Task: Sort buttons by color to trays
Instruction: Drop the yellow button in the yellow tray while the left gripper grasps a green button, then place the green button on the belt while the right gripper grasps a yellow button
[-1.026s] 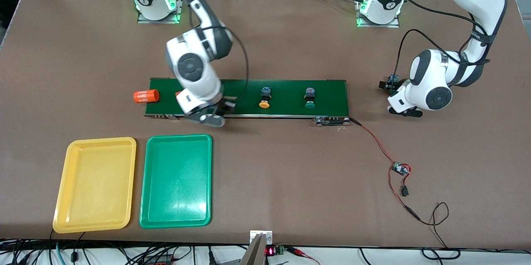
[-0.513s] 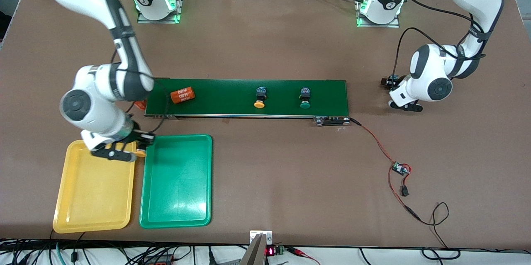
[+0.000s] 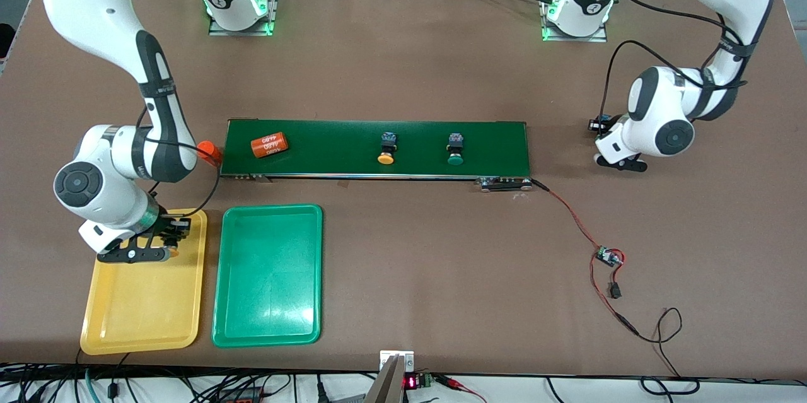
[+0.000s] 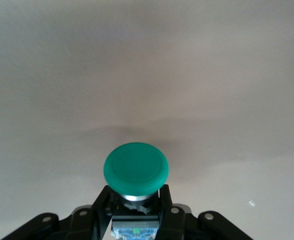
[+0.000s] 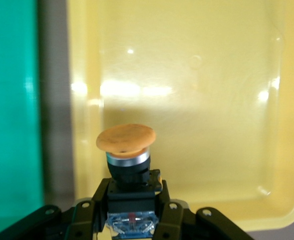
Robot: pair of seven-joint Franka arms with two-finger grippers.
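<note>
Sorting stage: one yellow button is held over the yellow tray, likely about to be set down; a green one is held at the other end of the desk.
Trays: yellow tray [image 3: 107,321] and green tray [image 3: 268,315] lie side by side on the desk [image 3: 441,277], nearest the front camera, toward the right arm's end; no button lies in either.
Right gripper: right gripper [image 3: 148,245] hangs over the yellow tray, clamped on the black body of a yellow button [image 5: 126,137], cap pointing away from the wrist.
Belt: farther from the camera than the trays, the belt [image 3: 492,138] carries a belt yellow button [image 3: 386,151], a belt green button [image 3: 454,152] beside it, and an orange cylinder [image 3: 268,144]; a second cylinder [image 3: 209,151] sits at the belt's end, partly hidden by the right arm.
Left gripper: left gripper [image 3: 621,160] is just above the desk off the belt's other end, closed on the body of a green button [image 4: 136,169].
Handling: buttons look light, rigid plastic, not fragile; the domed cap is smooth and would slip.
Where to grip: across the squarish black-and-blue body below the cap, as both grippers do.
Risk: top-heavy, so a button may tip when released.
</note>
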